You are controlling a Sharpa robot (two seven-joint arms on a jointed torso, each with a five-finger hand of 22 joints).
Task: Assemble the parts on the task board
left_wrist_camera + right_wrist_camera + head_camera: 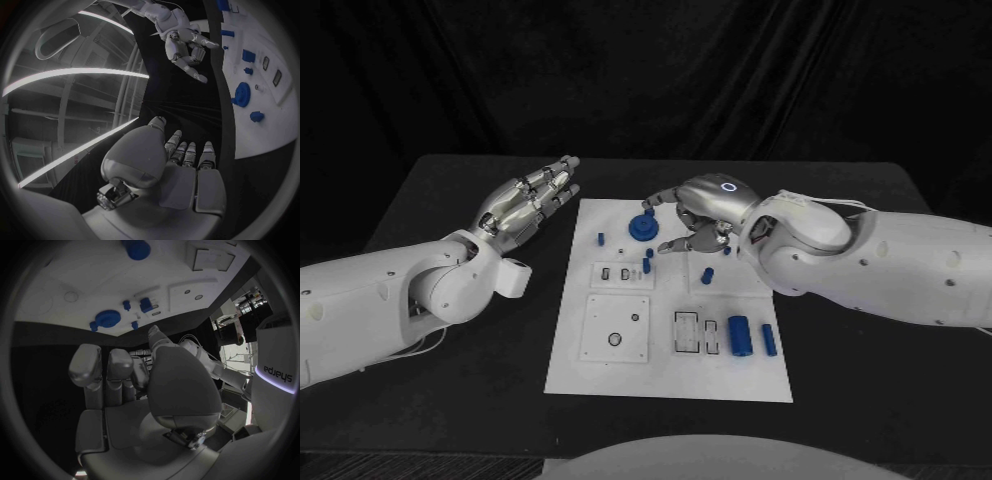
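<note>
— How many blue parts do you count on the board (pixel 574 375)?

— About nine. A gear (pixel 643 227) near the far edge, a small peg (pixel 600 239) toward the far left corner, two little pegs by the middle, one slanted peg (pixel 707 275) right of centre, another small one under the right hand, two cylinders (pixel 769 338) near the right edge. Some are too small to tell apart.

— And the hands?

— Two. The left hand (pixel 528 203) hangs over the table just off the board's left edge, fingers straight and together, holding nothing. The right hand (pixel 695 215) is over the board's far right corner, fingers curled down beside the gear; I cannot tell whether it pinches anything.

— The surface?

— A black table (pixel 459 180) with the white board in the middle, black curtain behind. The board has several rectangular recessed plates (pixel 617 327), one with an oval hole.

— Any writing?

— On the robot's body, seen from the right wrist, the word "sharpa" (pixel 279 373) in dark letters
</note>
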